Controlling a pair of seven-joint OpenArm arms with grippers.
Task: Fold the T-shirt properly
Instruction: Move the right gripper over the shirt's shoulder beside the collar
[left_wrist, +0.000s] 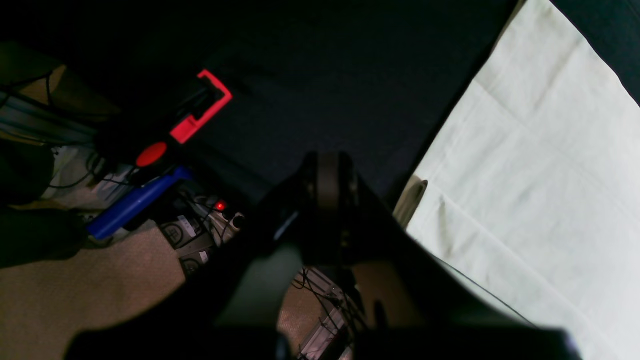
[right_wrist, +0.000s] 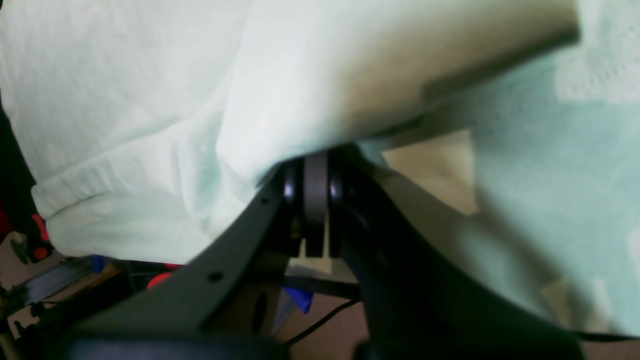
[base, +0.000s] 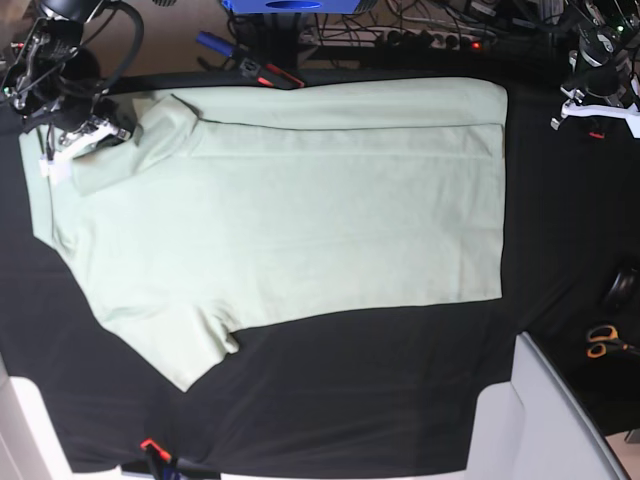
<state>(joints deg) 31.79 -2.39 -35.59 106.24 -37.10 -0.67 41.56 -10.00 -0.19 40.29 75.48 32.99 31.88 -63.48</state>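
Probably a lab: cables (base: 420, 25), black tablecloth (base: 350, 400).

Scissors (base: 603, 341) lie on the black tablecloth (base: 350, 400).

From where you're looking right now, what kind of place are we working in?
Most likely a robotics lab bench, not a home. A black tablecloth covers the worktable under the T-shirt, cables and power strips crowd the far edge, and scissors lie near the left gripper side.

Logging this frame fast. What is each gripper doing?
Left gripper: closed, empty.
Right gripper: closed on the T-shirt.
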